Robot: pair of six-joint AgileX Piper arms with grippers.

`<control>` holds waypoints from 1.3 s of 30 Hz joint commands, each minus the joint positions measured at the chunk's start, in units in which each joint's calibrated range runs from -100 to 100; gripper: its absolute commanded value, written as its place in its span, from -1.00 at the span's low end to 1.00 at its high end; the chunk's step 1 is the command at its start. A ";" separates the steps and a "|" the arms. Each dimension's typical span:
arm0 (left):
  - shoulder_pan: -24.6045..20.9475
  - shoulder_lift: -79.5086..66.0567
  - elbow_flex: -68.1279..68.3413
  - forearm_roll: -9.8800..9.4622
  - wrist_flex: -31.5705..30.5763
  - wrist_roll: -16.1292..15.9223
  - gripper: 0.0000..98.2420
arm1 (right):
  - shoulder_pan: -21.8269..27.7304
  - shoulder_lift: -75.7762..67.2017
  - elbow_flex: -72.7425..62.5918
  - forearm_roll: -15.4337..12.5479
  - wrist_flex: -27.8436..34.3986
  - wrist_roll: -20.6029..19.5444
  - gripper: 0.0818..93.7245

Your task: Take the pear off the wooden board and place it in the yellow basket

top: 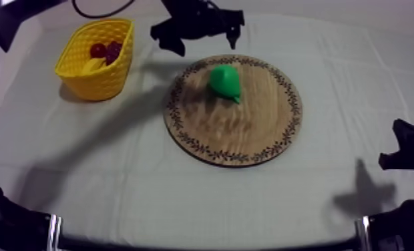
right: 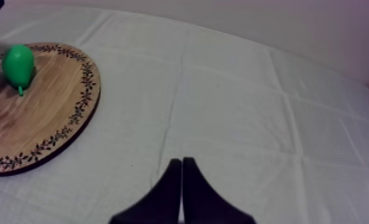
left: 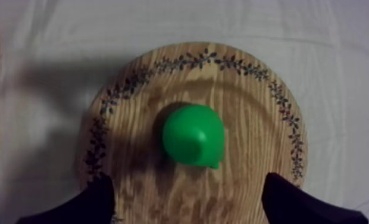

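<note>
Left wrist view: left pincer (left: 187,183) open over the pear (left: 193,136) on the wooden board (left: 255,116). Closed and empty, the right pincer (right: 181,162) sits near the counter's (right: 252,119) right edge

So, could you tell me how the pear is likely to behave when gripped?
The pear looks smooth and rounded, so it may slip from the open left gripper. It seems to lie on its side on the flat wooden board, so a nudge could roll it.
</note>
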 commanded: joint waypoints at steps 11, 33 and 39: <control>0.92 9.79 -5.04 -0.34 -2.37 2.85 0.91 | 0.01 -0.05 0.05 0.02 0.02 0.03 -0.99; 1.19 26.09 -19.43 -2.91 -0.87 5.29 0.86 | 0.01 -0.05 0.05 0.02 0.02 0.03 -0.99; 1.38 27.02 -20.36 -3.26 -0.79 5.58 0.72 | 0.01 -0.05 0.05 0.02 0.02 0.03 -0.99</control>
